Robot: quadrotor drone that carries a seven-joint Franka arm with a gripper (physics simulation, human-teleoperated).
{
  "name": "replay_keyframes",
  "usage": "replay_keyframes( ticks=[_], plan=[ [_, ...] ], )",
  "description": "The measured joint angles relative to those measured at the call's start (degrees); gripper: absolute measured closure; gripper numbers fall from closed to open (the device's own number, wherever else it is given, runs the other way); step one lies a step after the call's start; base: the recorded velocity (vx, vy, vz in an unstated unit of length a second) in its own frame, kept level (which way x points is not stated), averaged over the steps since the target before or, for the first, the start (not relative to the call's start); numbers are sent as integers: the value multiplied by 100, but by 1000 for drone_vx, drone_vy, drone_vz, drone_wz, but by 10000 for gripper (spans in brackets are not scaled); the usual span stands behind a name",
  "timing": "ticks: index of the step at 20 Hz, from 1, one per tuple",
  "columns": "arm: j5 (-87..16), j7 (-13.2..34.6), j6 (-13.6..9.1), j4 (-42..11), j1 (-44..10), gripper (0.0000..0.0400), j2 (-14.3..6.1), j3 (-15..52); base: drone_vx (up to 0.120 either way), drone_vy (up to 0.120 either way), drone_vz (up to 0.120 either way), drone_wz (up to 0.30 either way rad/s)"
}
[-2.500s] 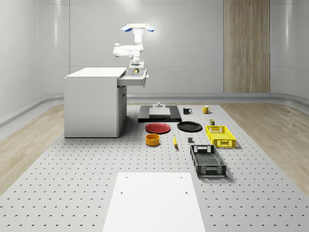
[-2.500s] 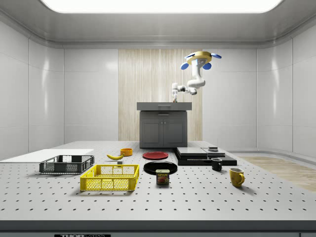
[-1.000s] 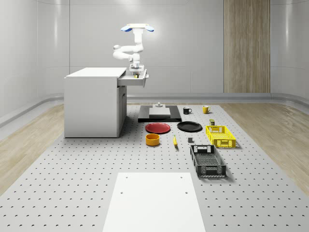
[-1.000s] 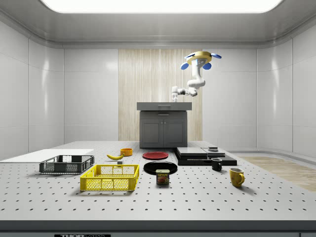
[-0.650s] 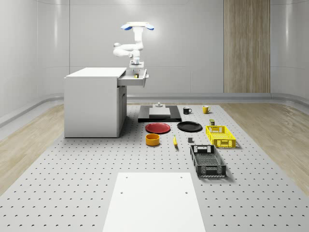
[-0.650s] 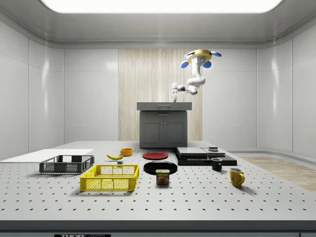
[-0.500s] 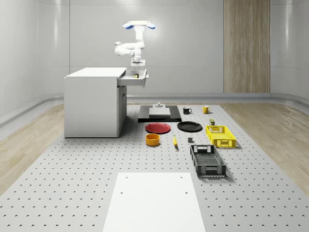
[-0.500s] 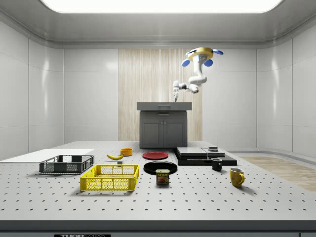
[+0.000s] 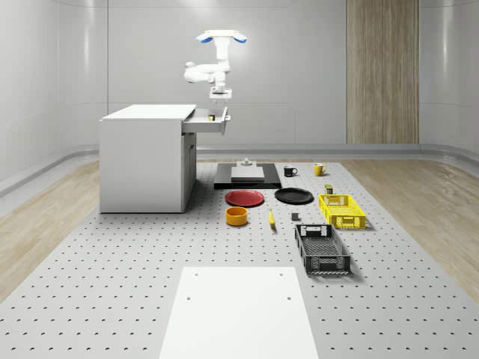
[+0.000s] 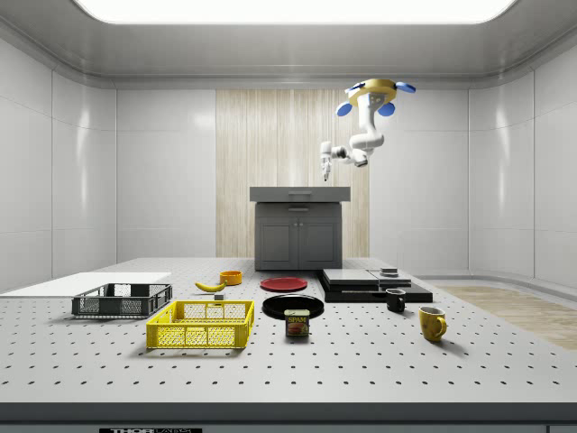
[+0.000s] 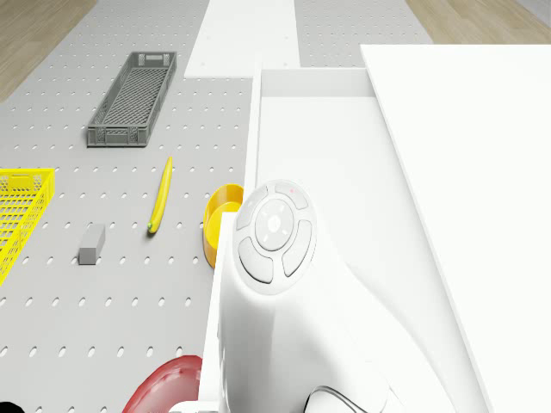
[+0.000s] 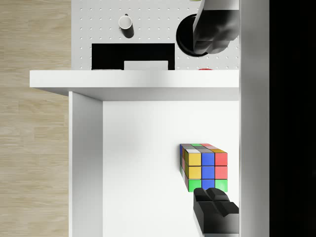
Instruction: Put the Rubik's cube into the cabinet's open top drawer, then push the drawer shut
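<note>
Grey walls and a big grey table full of little holes (image 9: 112,299) make up the room I am working in. On that table, at the middle left of the whole-scene view, stands the white box-shaped cabinet (image 9: 142,161). Its white top drawer (image 9: 209,122) is pulled out toward the whole-scene view's right.

My drone with blue rotors (image 9: 221,35) hovers in the air above the open drawer, near the top middle of the whole-scene view. In the side view I see the drone (image 10: 374,90) at the upper right, up above the cabinet (image 10: 299,230). The white arm bends down from it, and the gripper (image 9: 219,93) hangs over the drawer with a gap of air below it.

In the wrist view I look straight down into the drawer (image 12: 143,158). The Rubik's cube with many colours (image 12: 204,167) sits on the drawer floor, at the lower right of that picture, away from the drawer's side walls. One dark finger (image 12: 215,210) shows just below the cube and the other is at the top right of that picture. They are spread wide and hold nothing. The cube lies loose in the drawer.

On the table I also see a round red plate (image 9: 245,197), a yellow bowl (image 9: 236,215), a yellow wire basket (image 9: 341,210) and a long dark grey basket (image 9: 322,249).
</note>
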Motion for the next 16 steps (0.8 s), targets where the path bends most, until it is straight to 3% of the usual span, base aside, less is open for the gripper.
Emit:
replay_keyframes(
  ticks=[8,13,16],
  plan=[
    [5,-1,-8,-2,3,0,5,7,0,120,0,0],
    [4,-2,-11,-3,4,0,8,7,0,120,-64,0],
    [4,-2,-13,-3,5,0,10,7,0,120,0,0]
  ],
)
